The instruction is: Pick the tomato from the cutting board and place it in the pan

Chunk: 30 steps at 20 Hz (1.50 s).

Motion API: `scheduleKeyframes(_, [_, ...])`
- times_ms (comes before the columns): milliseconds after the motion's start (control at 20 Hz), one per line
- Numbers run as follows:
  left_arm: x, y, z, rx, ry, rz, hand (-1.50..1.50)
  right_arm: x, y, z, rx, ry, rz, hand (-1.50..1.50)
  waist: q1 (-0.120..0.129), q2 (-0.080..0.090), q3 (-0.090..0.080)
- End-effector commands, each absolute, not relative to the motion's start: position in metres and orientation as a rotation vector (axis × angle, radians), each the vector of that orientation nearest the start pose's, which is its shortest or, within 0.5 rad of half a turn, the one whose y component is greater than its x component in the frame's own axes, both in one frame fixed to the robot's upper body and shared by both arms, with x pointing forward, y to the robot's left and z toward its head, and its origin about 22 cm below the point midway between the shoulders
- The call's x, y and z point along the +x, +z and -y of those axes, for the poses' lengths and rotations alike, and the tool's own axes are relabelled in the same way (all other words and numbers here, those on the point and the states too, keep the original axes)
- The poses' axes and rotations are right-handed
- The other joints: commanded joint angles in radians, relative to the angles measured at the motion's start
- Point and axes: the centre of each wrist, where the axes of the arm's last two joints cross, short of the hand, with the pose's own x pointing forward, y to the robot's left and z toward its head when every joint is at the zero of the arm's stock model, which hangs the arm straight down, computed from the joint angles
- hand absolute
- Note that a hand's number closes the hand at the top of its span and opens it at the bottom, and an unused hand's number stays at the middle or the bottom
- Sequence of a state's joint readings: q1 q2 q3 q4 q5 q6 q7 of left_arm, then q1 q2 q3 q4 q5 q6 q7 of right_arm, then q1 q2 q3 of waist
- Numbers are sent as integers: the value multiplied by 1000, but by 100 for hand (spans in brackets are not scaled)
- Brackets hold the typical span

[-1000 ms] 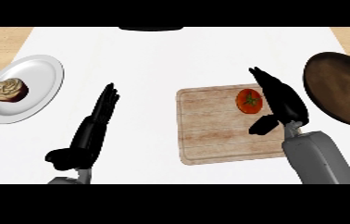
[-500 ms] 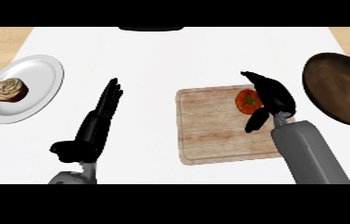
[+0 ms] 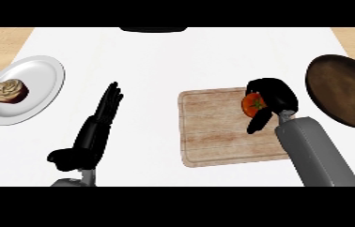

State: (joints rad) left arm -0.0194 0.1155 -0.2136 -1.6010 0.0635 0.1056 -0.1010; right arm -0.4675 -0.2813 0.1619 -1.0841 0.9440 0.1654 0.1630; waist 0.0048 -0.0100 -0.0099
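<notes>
Right hand (image 3: 277,97) curled round tomato (image 3: 250,104), fingers hiding its far side, over cutting board (image 3: 215,137); lifted or not, can't tell. Pan (image 3: 336,90) right of hand, edge-cropped. Left hand (image 3: 94,132) fingers straight.

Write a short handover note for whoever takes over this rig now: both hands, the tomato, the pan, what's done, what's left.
Right hand: fingers curled round the red tomato, at the right edge of the wooden cutting board.
Left hand: open, fingers straight, idle left of the board.
Dark round pan: right of the board, no tomato in it.
Done: tomato grasped.
Left: lift it, carry it right, release it in the pan.
</notes>
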Motion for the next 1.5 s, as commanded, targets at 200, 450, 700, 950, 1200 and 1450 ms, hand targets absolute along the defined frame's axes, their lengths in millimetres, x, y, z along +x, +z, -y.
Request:
scheduleKeyframes(200, [234, 7, -199, -58, -118, 1691, 0, 345, 31, 228, -986, 1140, 1235, 150, -2, 9, 10])
scheduleKeyframes(450, [229, 11, -204, -73, -121, 1695, 0, 327, 50, 239, -1150, 1009, 1382, 150, -9, 5, 10])
scheduleKeyframes(700, [235, 9, -218, -1, -92, 1687, 0, 242, 47, 271, -803, 1281, 1531, 150, -63, -8, 9])
scheduleKeyframes(950, [237, 11, -213, 17, -71, 1688, 0, 193, 99, 304, -810, 1157, 1724, 150, -71, -7, 9])
scheduleKeyframes(1200, [237, 4, -211, -21, -97, 1676, 0, 160, 124, 329, -791, 941, 1782, 150, -38, 4, 9])
scheduleKeyframes(1450, [240, -2, -209, -62, -132, 1690, 0, 179, 119, 376, -767, 726, 1710, 150, -11, 10, 10])
